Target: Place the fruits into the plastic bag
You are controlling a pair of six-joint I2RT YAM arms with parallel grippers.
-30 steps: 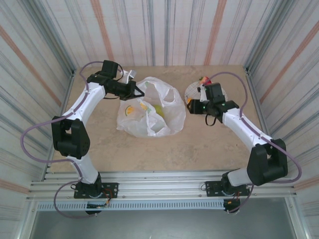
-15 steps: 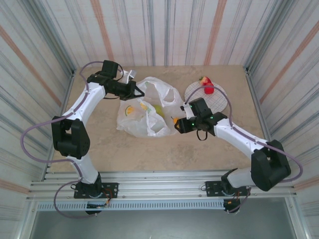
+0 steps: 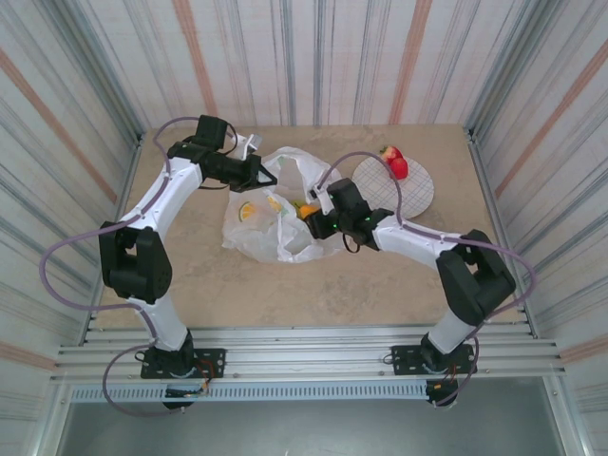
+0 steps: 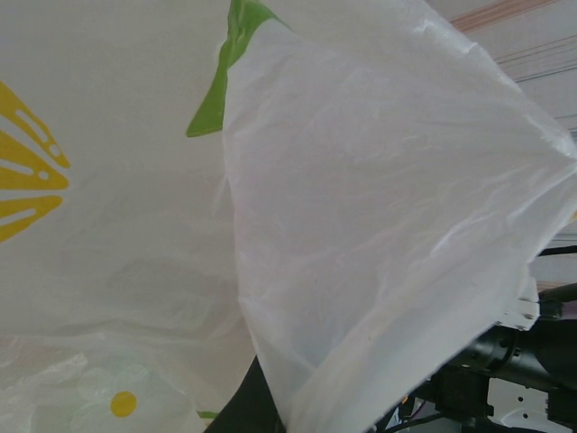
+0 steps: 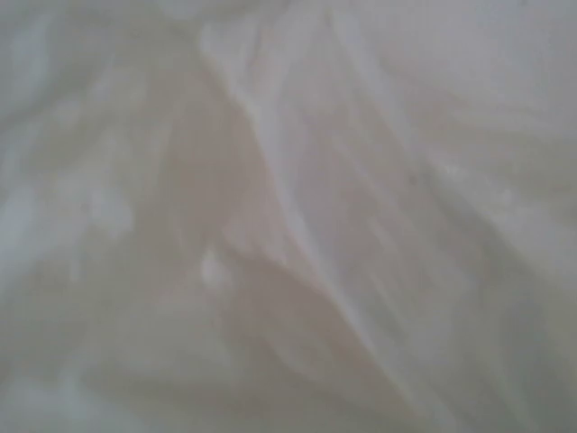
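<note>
**Hazards**

- The orange fruit is gripped at the tip of the right hand, at the bag mouth, just left of centre in the top view. If the fingers are opened while the fruit is over the rim rather than over the cavity, the fruit may be dropped onto the table and may roll away.
- In the right wrist view the film is pressed close to the lens and is blurred. The film may be snagged by the fingers and dragged out when the arm is retracted.
- The left hand is closed on the upper left edge of the bag, and the mouth is held open by it. If the film slips from this pinch, the mouth is expected to collapse over the right hand.
- The rim may be pushed flat if the right hand is driven further left.

**Condition of the task items**

- The bag is thin, white, translucent and crinkled, printed with yellow slices and green leaves. It lies at the centre of the table. The contents cannot be told apart from the print.
- A red fruit is seen on the far edge of the plate, upper right of centre, well apart from the bag.
</note>
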